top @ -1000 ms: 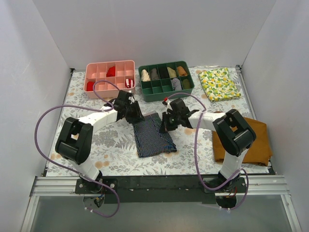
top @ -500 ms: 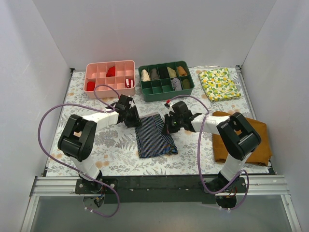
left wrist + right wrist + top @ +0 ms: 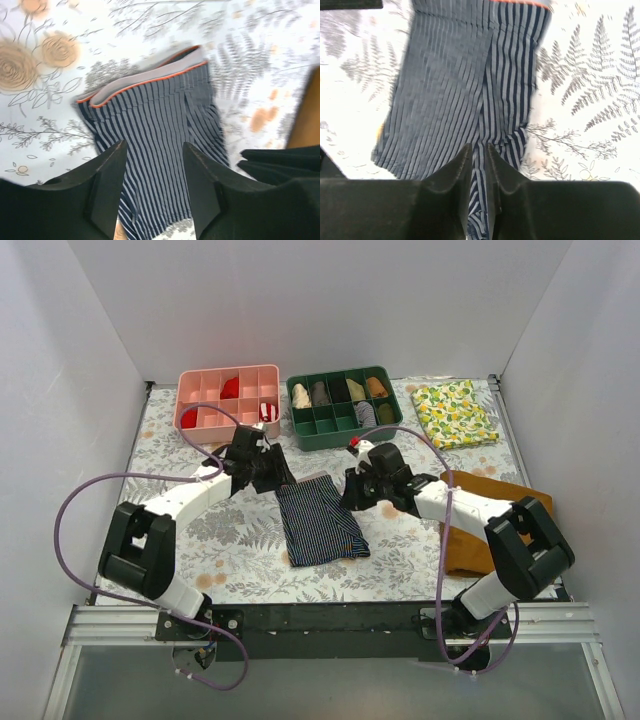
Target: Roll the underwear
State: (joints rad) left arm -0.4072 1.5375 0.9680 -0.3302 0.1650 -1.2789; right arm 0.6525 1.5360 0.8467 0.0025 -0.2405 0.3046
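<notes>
Left gripper (image 3: 154, 146): jaws apart with nothing between them, hovering low by the far left corner of the underwear (image 3: 320, 522). Right gripper (image 3: 479, 149): jaws parted only a sliver above the stripes, and you cannot tell whether any cloth is pinched. The underwear lies flat and unrolled on the table (image 3: 230, 540) between them, waistband at the far end. This looks like set-up before the first turn, so next catch one end evenly with both grippers and tip it over; both arms reach forward and inward, wrists pitched down.

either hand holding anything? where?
Left hand holds nothing, open above the underwear. Right hand: fingers nearly together over its cloth; grip cannot be told.
</notes>
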